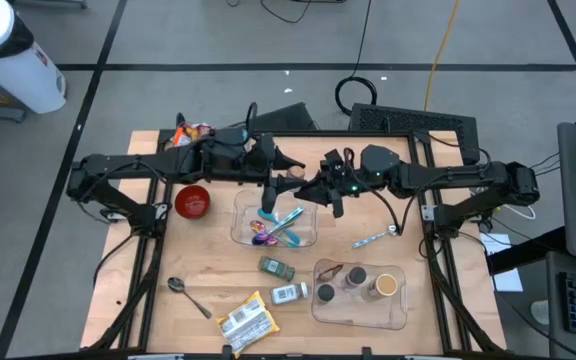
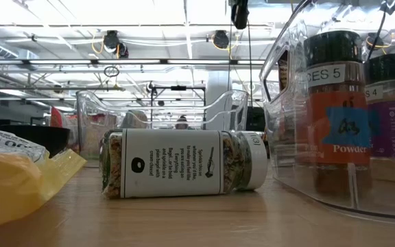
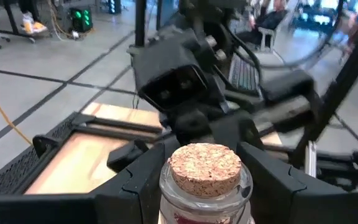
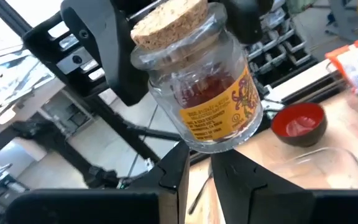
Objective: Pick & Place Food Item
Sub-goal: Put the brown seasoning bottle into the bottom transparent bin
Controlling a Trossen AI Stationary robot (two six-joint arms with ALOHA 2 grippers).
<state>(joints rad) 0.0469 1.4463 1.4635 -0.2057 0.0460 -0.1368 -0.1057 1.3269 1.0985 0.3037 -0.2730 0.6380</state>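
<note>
While cork-stoppered jar (image 4: 197,87) hangs in left end effector (image 3: 207,180), spice bottles (image 1: 355,279) in clear bin (image 1: 360,310)

Far left on the wooden table (image 1: 208,270): a red bowl (image 1: 192,201), with a snack bag (image 1: 190,132) beyond it. In the middle, a clear bin (image 1: 243,215) holding colourful plastic utensils (image 1: 278,225). Just nearer, two spice jars (image 1: 276,267) lying on their sides. Near left, a metal spoon (image 1: 187,295) and a yellow snack packet (image 1: 245,320). Near right, a second clear bin (image 1: 400,310) with three upright spice jars (image 1: 354,277).
</note>
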